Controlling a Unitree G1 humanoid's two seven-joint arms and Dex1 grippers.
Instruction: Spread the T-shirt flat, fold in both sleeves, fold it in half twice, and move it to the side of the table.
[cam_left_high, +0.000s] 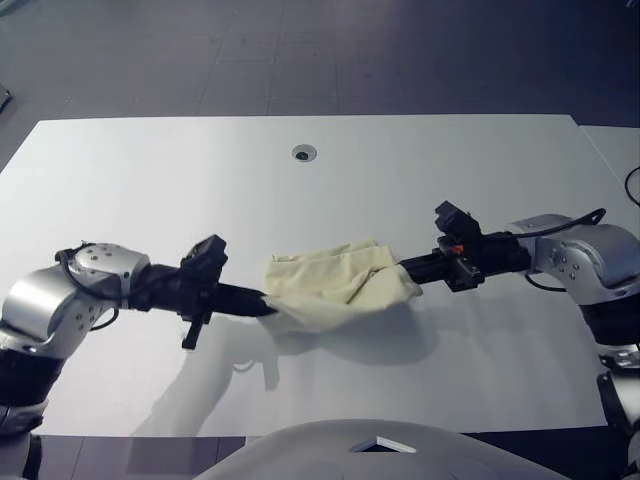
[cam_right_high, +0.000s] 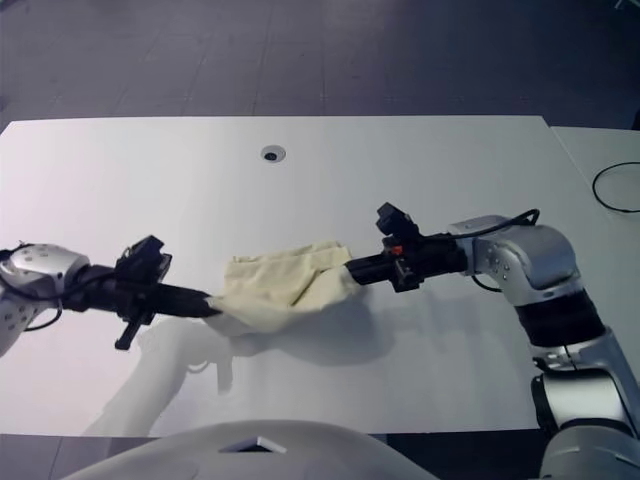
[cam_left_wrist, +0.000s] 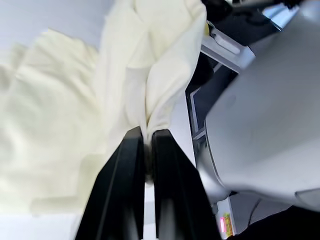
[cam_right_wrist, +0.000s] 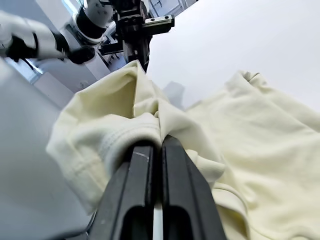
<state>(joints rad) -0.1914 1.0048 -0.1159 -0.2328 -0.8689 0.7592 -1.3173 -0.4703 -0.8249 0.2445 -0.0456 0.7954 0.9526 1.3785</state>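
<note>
A pale yellow T-shirt (cam_left_high: 335, 285) is bunched between my two grippers, its front edge lifted and the rest lying on the middle of the white table (cam_left_high: 200, 180), with its shadow on the tabletop beneath. My left gripper (cam_left_high: 268, 299) is shut on the cloth's left end; the left wrist view shows the T-shirt (cam_left_wrist: 145, 75) pinched between its black fingers (cam_left_wrist: 167, 200). My right gripper (cam_left_high: 400, 267) is shut on the right end, where the right wrist view shows a thick fold of the T-shirt (cam_right_wrist: 125, 120) clamped in the fingers (cam_right_wrist: 180, 195).
A small round grommet hole (cam_left_high: 304, 153) sits in the table toward the back centre. A second white table (cam_right_high: 600, 165) with a black cable loop (cam_right_high: 615, 187) stands at the right. Bare tabletop lies on all sides of the shirt.
</note>
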